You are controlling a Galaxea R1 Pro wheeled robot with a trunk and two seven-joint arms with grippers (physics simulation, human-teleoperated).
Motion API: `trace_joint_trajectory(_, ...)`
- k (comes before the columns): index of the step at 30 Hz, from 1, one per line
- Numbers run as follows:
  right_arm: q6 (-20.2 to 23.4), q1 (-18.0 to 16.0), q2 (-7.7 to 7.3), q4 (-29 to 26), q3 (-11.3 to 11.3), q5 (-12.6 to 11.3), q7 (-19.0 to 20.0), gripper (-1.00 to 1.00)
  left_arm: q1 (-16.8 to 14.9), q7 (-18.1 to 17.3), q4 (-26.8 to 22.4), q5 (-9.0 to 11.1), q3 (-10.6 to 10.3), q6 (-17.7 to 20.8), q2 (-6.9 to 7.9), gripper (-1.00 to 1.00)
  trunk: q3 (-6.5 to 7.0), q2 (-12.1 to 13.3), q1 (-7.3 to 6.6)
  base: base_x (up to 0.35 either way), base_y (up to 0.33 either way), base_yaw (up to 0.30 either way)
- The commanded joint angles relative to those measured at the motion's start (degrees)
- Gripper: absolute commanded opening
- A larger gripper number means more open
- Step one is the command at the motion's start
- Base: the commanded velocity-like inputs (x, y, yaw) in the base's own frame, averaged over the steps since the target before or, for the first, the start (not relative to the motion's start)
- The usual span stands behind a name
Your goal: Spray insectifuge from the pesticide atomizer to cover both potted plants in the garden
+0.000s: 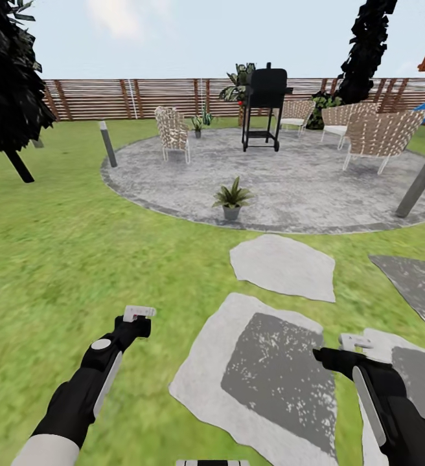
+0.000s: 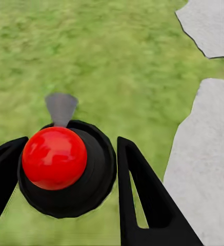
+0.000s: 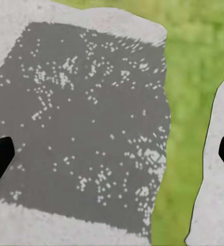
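My left tool [image 1: 138, 315] hangs over the lawn [image 1: 57, 259], on the near side of the patio [image 1: 316, 188]. Its wrist view shows the two dark fingers [image 2: 142, 200] spread, with a black round body capped by a red ball [image 2: 54, 158] sitting between them. That looks like the pesticide atomizer, held between the fingers. My right tool [image 1: 355, 341] is released, its fingertips wide apart with nothing between them, over a large stepping stone [image 1: 258, 375] short of the patio. The pesticide atomizer looks to be in my left tool, so the left arm has a claim on it. What the coming move turns on, as I judge it, is straight ahead. One potted plant [image 1: 232, 200] stands upright just inside the patio's near edge, roughly between my two arms. What may be the second potted plant [image 1: 198, 123] sits towards the patio's far edge, beside a wicker chair [image 1: 172, 133]. The way to the patio looks open over grass and stones. On the patio, a black grill [image 1: 264, 107] stands towards the far edge. At the patio's left rim stands a grey bollard [image 1: 107, 144], and at its right rim a leaning post [image 1: 423, 178]. I would stay clear of both while I move.
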Motion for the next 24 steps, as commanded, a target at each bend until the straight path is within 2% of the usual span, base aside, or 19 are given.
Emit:
trace_joint_trajectory(1,0.3,0.0,0.0,-0.1,-0.1,-0.3,0.0,1.0,0.0,-0.2,-0.1,-0.2,0.0,0.3,0.03,-1.0,-0.05,0.0,0.02,0.326,0.119,0.0)
trace_joint_trajectory(7,0.3,0.0,-0.01,-0.1,-0.1,-0.3,0.0,1.0,0.0,-0.2,-0.1,-0.2,0.0,0.3,0.03,-1.0,-0.05,0.0,0.02,0.329,0.095,0.0)
trace_joint_trajectory(24,0.3,0.0,0.01,-0.1,0.0,-0.3,0.0,1.0,0.0,-0.2,-0.1,-0.2,0.0,0.3,-0.01,-1.0,-0.05,0.0,0.02,0.335,0.003,0.0)
